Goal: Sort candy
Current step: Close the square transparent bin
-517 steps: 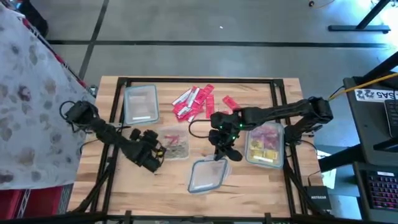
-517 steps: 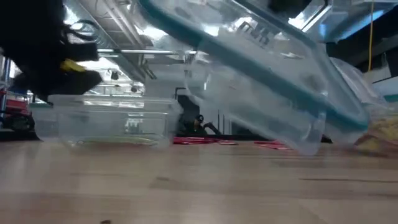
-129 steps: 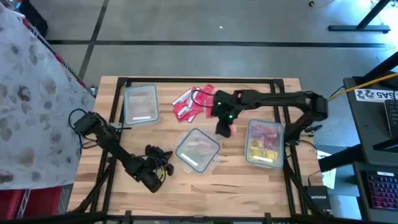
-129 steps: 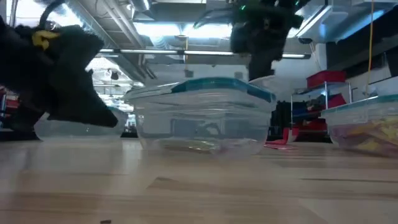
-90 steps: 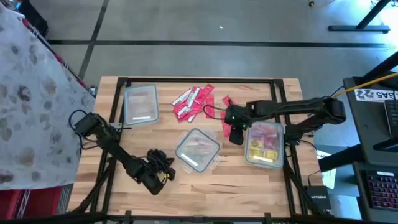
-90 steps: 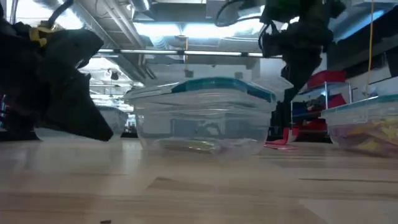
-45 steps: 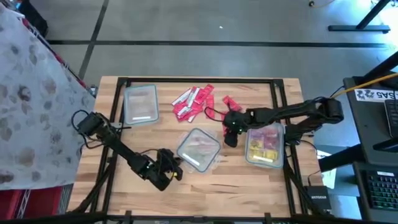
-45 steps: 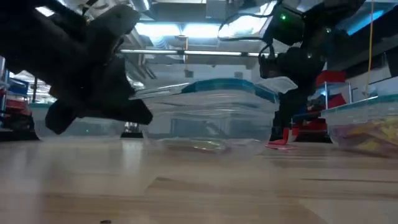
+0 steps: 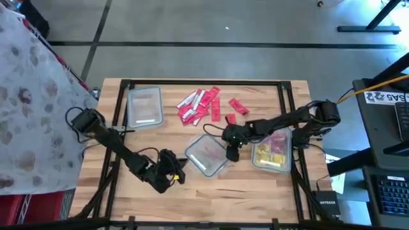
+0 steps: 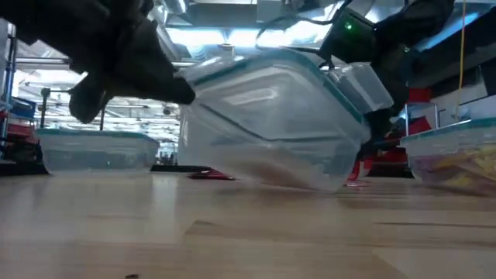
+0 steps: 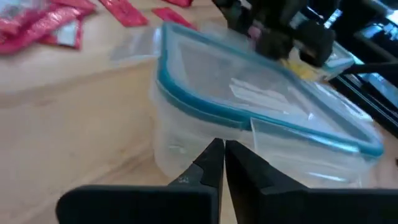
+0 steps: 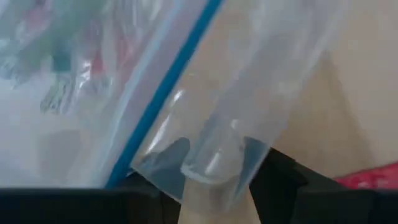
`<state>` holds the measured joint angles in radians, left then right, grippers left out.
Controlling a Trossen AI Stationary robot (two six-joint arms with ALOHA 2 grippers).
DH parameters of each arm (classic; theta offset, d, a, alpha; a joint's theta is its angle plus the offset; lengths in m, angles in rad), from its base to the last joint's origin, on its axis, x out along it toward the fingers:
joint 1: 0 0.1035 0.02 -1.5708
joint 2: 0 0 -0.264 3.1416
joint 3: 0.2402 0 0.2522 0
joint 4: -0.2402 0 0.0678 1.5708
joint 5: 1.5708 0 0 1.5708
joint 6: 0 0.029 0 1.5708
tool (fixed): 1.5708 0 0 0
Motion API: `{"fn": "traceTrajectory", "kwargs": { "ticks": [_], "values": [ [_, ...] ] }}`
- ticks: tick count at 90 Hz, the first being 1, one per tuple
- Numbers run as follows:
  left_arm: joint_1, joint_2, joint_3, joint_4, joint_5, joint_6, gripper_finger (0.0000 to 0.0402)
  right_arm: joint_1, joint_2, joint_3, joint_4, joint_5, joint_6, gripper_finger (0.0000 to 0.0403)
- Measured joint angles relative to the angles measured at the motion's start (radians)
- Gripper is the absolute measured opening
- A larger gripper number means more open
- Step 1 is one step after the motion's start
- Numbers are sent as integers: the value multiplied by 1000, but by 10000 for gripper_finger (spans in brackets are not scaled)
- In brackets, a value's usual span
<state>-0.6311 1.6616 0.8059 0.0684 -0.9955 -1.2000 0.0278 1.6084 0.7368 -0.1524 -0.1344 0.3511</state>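
The clear tub with the teal-rimmed lid (image 9: 207, 154) sits mid-tabletop, tipped: in the low view (image 10: 273, 116) its left side is raised and only its lower right edge is down on the wood. The right hand (image 9: 231, 152) is at the tub's right edge; its wrist view shows both fingers either side of the lid's clear latch flap (image 12: 214, 158), standing apart. The left hand (image 9: 176, 171) lies low just left of the tub, and in its wrist view (image 11: 224, 155) the two fingertips are pressed together with nothing between them, pointing at the tub's near wall without clearly touching it.

The candy is in three places. A loose heap of red and pink pieces (image 9: 199, 104) lies on the far middle of the tabletop, with a few strays (image 9: 237, 106) just to its right, apart from the tipped tub. Yellow and pink pieces fill the right tub (image 9: 272, 149), which stands beside the right hand. Pale pieces show faintly through the tipped tub.

An empty-looking clear tub (image 9: 145, 105) stands at the far left. The near strip of the tabletop (image 9: 255, 188) is bare wood, as is the gap between the heap and the tipped tub.
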Motion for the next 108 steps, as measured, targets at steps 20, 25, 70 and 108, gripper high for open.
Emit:
{"fn": "traceTrajectory", "kwargs": {
  "ticks": [20, 25, 70, 108],
  "values": [
    [-18, -70, 0, -226, 0, -117, 0, 7, -26, 1, -36, 3, -18, 138],
    [-21, -80, 0, -306, 4, -182, 0, 6, -39, 1, -70, 22, -26, 138],
    [-39, -100, 10, -386, 42, -380, 0, 61, -167, 1, -242, 186, -60, 138],
    [-18, -30, 9, -81, 168, -155, 0, 143, -66, 0, -133, 236, -42, 138]
  ]
}}
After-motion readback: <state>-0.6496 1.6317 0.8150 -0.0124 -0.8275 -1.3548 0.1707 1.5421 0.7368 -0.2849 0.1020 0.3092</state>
